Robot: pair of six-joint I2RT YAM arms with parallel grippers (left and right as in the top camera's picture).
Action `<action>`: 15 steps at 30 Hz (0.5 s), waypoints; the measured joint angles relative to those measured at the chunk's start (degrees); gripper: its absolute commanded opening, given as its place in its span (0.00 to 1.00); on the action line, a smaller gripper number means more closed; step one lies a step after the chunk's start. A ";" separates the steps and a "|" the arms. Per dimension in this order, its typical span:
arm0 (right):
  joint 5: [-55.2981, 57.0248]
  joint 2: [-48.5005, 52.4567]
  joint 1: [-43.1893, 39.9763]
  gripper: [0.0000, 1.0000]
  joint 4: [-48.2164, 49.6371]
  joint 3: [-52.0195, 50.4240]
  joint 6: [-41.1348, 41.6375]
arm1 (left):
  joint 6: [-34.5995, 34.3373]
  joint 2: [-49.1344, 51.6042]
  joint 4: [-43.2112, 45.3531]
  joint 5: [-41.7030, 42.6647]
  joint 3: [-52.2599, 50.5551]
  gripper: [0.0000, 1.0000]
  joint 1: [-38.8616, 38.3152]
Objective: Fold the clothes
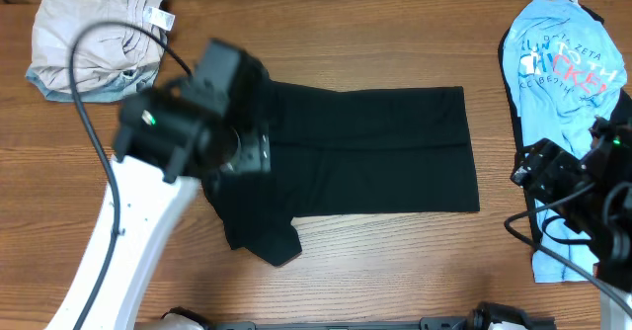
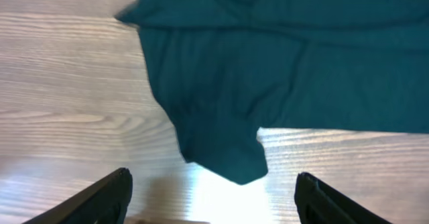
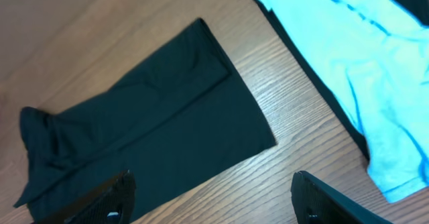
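The left arm [image 1: 183,123] rises closest to the overhead camera, its white link and black wrist blurred above the left end of the black T-shirt [image 1: 375,152]. In its wrist view the left gripper [image 2: 213,177] is spread wide and holds nothing, hanging above the shirt's short sleeve [image 2: 221,150], whose tip points toward the gap between the two fingers. The wooden surface [image 1: 395,271] carries everything. The black T-shirt lies at its middle as a long flat band running left to right. Its right edge is straight, a crease runs along its length, and the sleeve juts out at the lower left corner. At the right side a light blue T-shirt [image 1: 563,73] with printed lettering lies spread out on top of a dark garment [image 1: 517,123], which shows as a strip along its left edge; both are well apart from the black shirt. The right arm [image 1: 583,182] sits over the lower part of the blue shirt. The right gripper [image 3: 213,177] is likewise wide open and empty, and its camera looks across bare wood at the black shirt's right end and the blue shirt's hem. A beige garment [image 1: 94,34] lies loosely folded in the far left corner, with a white label [image 1: 158,17] showing at its top right. A black cable [image 1: 84,103] loops across it from the left arm.
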 measured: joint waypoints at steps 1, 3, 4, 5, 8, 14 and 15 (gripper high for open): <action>-0.15 0.48 0.02 0.79 0.59 -1.01 0.09 | -1.55 -1.86 1.75 -0.07 -4.00 0.76 -1.36; -0.57 1.18 0.00 0.79 1.68 -2.56 0.09 | -5.20 -5.60 5.77 -0.13 -12.26 0.71 -4.44; -0.90 1.64 0.02 0.79 2.45 -3.52 0.11 | -7.67 -7.82 8.90 0.02 -18.01 0.68 -6.23; -1.14 1.86 0.00 0.79 2.78 -3.91 0.11 | -8.79 -8.48 9.66 0.17 -20.09 0.67 -6.80; -1.60 3.15 0.02 0.79 3.67 -4.94 0.04 | -13.31 -9.92 14.82 1.95 -30.84 0.64 -8.37; -1.77 6.54 0.00 0.79 4.50 -5.11 0.02 | -17.99 -8.68 25.77 8.48 -47.69 0.55 -8.20; -1.79 6.93 0.00 0.79 4.70 -5.11 0.04 | -18.36 -8.59 27.23 9.46 -49.31 0.52 -8.11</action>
